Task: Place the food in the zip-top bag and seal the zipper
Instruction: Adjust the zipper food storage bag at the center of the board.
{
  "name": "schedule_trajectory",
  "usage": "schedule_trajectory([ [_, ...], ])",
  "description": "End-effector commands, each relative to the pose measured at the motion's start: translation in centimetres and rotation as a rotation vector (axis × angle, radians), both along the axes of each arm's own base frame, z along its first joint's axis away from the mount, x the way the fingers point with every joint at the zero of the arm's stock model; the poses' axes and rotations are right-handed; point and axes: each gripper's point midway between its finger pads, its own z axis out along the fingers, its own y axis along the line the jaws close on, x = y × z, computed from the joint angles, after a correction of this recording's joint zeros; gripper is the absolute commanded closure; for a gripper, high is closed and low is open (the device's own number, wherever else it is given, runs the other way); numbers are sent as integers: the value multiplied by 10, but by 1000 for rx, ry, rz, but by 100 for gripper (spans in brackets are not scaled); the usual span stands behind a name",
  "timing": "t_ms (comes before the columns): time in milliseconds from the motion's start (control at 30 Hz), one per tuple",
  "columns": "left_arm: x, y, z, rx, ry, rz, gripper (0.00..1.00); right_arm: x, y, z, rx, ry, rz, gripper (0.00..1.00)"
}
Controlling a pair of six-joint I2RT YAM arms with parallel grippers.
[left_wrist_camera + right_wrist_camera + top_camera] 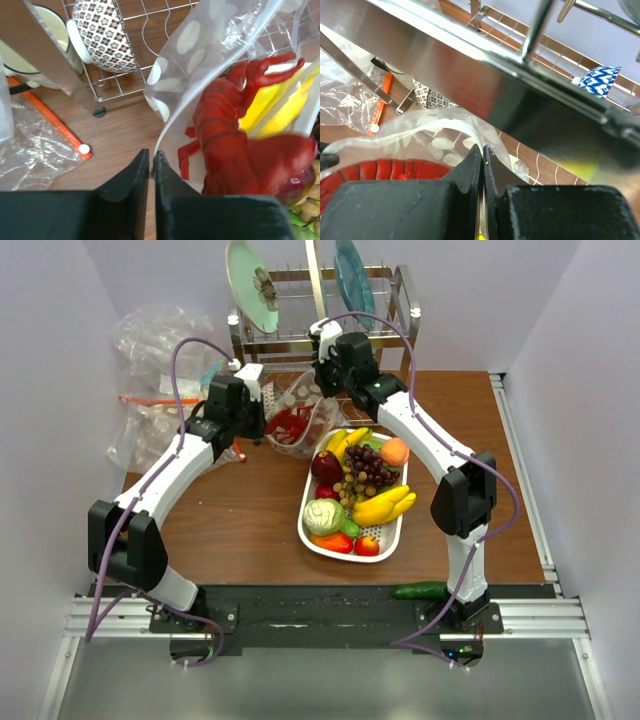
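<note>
The white-dotted zip-top bag [293, 418] is held up between my two grippers at the back of the table, with the red lobster [288, 426] inside. My left gripper [257, 424] is shut on the bag's mouth edge; in the left wrist view [151, 159] the zipper strip [165, 127] runs out of the jaws beside the lobster [227, 125]. My right gripper [328, 380] is shut on the other side of the mouth [483, 154], above the lobster [380, 170]. A dark red apple [326, 466], a peach [394, 451], an orange-red pepper [332, 541] and a small red fruit [367, 545] lie in the white tray [303, 525].
The tray also holds bananas [385, 506], a pale cabbage [322, 515] and grapes [368, 468]. A metal dish rack [400, 315] with plates stands close behind the bag. A bulky clear bag with orange strips [150, 390] lies back left. A cucumber [420, 590] lies at the near edge.
</note>
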Motion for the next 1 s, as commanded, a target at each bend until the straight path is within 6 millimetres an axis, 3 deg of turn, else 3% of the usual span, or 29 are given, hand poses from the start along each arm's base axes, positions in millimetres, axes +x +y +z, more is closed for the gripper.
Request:
schedule_trajectory([
  [0,15,-11,21,-42,-55,-41,100,-5,-5,6,10,10,0,96],
  [100,13,-5,26,-20,-51,-25,100,-7,-9,13,-1,7,-10,96],
  [167,11,3,42,1,-78,4,100,-10,-16,12,-35,30,-21,96],
  [533,-7,21,78,74,-22,23,100,-35,-44,56,-104,25,-66,96],
  [700,-9,26,92,90,-27,41,100,-60,-29,55,-107,60,22,96],
  [967,-6,35,86,118,-72,69,100,-70,-17,48,-41,72,70,89],
])
